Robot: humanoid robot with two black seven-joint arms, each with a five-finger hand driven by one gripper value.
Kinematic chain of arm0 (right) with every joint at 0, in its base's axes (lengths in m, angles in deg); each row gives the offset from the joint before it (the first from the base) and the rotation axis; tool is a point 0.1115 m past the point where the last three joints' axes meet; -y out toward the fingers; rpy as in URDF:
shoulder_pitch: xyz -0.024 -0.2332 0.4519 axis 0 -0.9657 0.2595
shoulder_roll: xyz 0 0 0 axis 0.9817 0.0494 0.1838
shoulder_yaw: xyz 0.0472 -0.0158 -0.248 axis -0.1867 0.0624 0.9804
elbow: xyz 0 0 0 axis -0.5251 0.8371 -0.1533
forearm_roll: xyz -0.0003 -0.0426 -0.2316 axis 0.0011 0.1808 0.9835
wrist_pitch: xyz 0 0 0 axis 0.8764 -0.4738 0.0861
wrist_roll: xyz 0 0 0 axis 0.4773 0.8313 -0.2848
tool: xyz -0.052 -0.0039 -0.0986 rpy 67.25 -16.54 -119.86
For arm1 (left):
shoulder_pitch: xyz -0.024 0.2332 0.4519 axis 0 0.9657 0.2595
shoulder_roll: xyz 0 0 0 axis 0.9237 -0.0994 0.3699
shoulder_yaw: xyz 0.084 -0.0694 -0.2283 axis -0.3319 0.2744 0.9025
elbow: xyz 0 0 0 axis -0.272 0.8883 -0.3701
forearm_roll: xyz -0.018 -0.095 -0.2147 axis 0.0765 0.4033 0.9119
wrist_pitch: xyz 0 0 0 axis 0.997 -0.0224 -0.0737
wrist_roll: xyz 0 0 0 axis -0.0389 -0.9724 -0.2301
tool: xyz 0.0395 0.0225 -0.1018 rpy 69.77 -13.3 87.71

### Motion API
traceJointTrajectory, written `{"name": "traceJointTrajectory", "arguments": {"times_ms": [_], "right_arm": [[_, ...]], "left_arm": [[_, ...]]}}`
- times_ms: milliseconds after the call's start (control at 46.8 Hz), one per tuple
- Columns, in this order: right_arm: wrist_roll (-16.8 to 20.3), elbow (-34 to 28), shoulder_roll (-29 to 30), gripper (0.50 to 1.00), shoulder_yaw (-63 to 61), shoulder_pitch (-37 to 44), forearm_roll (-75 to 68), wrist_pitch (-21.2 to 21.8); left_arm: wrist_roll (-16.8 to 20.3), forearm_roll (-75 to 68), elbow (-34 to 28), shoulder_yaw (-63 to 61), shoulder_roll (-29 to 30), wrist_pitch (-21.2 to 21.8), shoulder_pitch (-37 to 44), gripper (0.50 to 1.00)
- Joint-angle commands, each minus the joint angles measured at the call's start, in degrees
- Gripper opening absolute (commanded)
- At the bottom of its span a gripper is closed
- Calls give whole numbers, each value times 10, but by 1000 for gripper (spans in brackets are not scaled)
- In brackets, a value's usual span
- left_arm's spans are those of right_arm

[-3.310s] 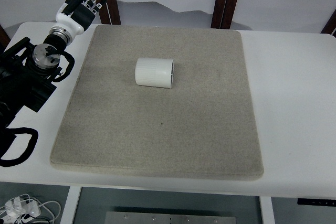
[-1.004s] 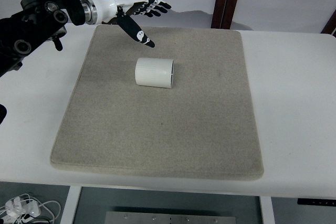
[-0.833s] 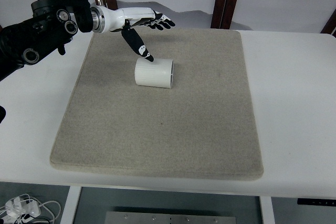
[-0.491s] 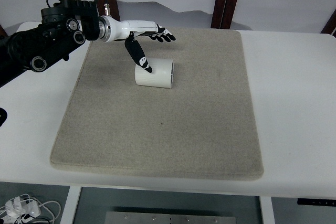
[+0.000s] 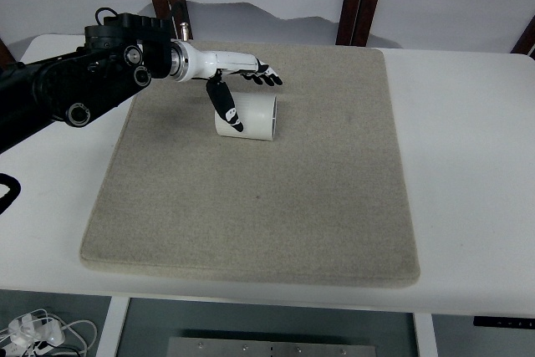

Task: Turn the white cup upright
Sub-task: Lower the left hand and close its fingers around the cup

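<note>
Watching: my one overhead camera, looking steeply down on the work
Cup: I see the white cup [image 5: 247, 115] lying on its side on the far half of the grey mat [image 5: 251, 206], ribbed wall up, its rim end facing the picture's right
Left hand: my left hand [image 5: 238, 81] reaches in from the left edge and hangs just over the cup's far side
Fingers: spread and extended, the four fingers [image 5: 269, 79] pointing right past the cup's far edge, the thumb [image 5: 224, 102] angled down across the cup's left end; I read the hand as open, nothing clasped
Contact: I cannot tell whether the thumb tip touches the cup
Mat: lies flat on the white table [image 5: 460, 165]
</note>
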Motion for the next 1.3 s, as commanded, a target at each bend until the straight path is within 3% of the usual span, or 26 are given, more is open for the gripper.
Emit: {"name": "traceJointTrajectory", "arguments": {"times_ms": [0,790,1196,1281], "right_arm": [[0,0,0,952,0,0,0,0],[0,0,0,952,0,0,0,0],[0,0,0,952,0,0,0,0],[0,0,0,952,0,0,0,0]], "left_arm": [[0,-1,-4,0,-2,3,3,979],[-8,-12,-11,-15,-25,11,6,941],[-8,-16,-13,-18,-26,13,6,737],[-7,-16,-13,-18,-26,15,6,637]]}}
